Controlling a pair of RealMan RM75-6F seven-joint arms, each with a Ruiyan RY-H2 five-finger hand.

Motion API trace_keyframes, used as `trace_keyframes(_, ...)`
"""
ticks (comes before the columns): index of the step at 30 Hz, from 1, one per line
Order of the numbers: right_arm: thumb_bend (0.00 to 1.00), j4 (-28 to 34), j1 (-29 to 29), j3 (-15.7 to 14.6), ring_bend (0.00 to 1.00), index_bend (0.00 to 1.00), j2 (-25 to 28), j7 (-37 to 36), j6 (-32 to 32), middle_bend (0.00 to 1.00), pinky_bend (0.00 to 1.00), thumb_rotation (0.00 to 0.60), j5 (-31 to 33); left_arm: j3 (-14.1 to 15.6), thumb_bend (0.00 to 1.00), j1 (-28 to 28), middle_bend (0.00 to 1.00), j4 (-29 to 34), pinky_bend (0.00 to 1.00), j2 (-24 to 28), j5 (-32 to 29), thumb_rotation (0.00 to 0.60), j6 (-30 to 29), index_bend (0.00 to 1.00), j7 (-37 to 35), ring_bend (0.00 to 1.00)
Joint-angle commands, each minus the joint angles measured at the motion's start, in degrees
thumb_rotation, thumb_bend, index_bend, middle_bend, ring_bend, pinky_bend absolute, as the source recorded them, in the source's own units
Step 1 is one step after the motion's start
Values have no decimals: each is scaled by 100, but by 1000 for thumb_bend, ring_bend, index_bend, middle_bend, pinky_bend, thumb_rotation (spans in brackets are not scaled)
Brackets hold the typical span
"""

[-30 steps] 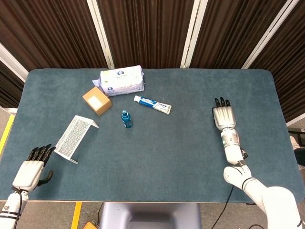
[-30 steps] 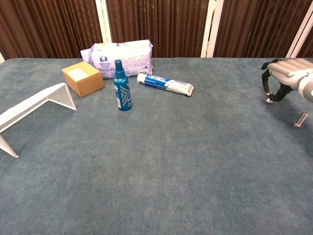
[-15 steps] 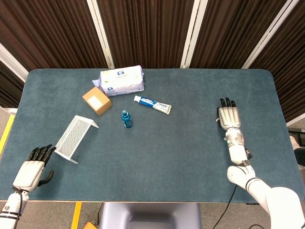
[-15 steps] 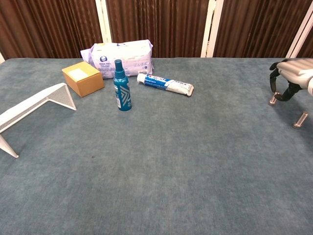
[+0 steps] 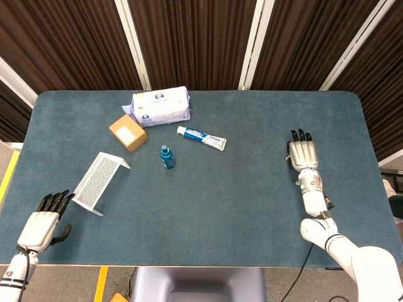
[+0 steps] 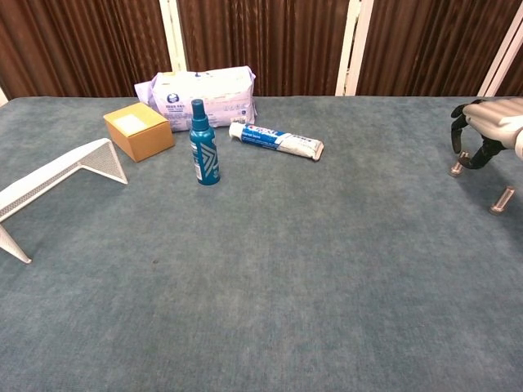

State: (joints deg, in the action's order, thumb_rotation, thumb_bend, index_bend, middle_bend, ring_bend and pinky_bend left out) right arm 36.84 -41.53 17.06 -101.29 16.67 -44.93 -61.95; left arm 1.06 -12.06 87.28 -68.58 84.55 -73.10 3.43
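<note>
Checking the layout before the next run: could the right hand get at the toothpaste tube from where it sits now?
Probably yes. The right hand is open and holds nothing, and only bare table lies between it and the toothpaste tube. The spray bottle stands beyond the tube, out of the way.

A broad stretch of bare table [image 5: 252,201] is left open between the right hand [image 5: 303,156] and the toothpaste tube [image 5: 201,138], while the far left is crowded by the spray bottle [image 5: 166,156], cardboard box [image 5: 128,132], wipes pack [image 5: 161,106] and wire rack [image 5: 99,181] beside the left hand [image 5: 41,225].
</note>
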Motion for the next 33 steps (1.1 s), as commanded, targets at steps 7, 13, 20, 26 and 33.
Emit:
trace_keyframes(7,465,128,27,-48,83,533,71,86,-175,193,234,600,-56,1,456,10,0,-59,42,-18,34,600,-45,0,-61,0)
trace_keyframes(13,465,1465,444,-144,52,286,630,-271,-1277,164,180,600,-533,-41,455,46,0,-88,42,-53,101,600,-220,0,-120,0)
trace_keyframes(20,430,5048,2119,-1306,0,12,2306,468,-3352,0,0,600,-1497,-135,478,203,0,-351,16,-215,532,600,-993,0,-497,0)
trace_keyframes(26,404,5733,3431,-1915,0,0,2832,-186,-5037,0,0,600,-2102,-160,460,291,0,-398,11,-244,526,600,-1163,0,-481,0)
trace_keyframes(33,404,5896,3614,-1964,0,0,3350,-663,-4955,0,0,600,-2226,-73,452,262,0,-1,22,-27,413,600,-864,0,-180,0)
